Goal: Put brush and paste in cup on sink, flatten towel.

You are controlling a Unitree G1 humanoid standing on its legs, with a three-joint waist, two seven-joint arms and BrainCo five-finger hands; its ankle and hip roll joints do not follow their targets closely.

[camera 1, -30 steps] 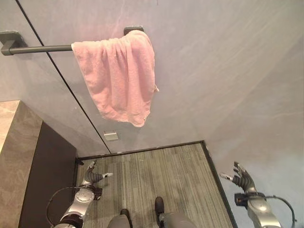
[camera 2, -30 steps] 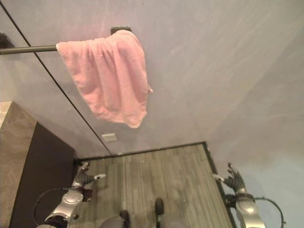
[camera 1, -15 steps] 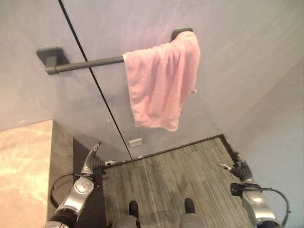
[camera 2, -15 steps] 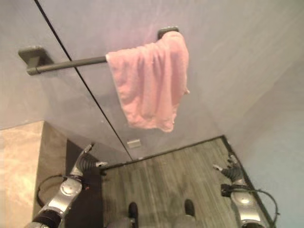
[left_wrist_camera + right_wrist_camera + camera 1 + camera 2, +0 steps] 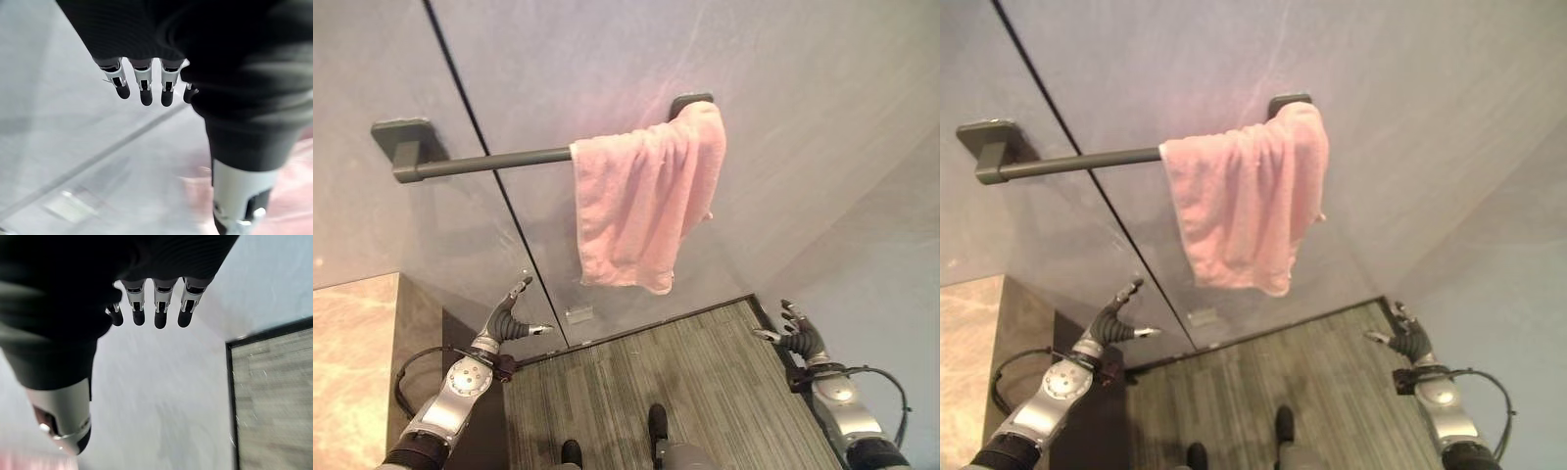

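Observation:
A pink towel (image 5: 646, 206) hangs bunched at the right end of a dark grey wall rail (image 5: 489, 162), its lower edge crumpled and uneven. My left hand (image 5: 505, 325) is low at the left, well below the rail, fingers straight and holding nothing; its fingers (image 5: 142, 85) show spread before the grey wall. My right hand (image 5: 797, 335) is low at the right by the wall corner, also open and empty, with fingers (image 5: 159, 308) straight. Both hands are near the height of the towel's lower edge.
A marble counter edge (image 5: 352, 343) with a dark side panel lies at the lower left. Grey wall panels meet at a dark seam (image 5: 484, 157). Striped grey floor (image 5: 685, 382) lies below, with a small wall plate (image 5: 576, 314) under the towel.
The camera has shifted, so the towel and rail sit a little lower and the counter shows less. Both hands have risen slightly and remain open.

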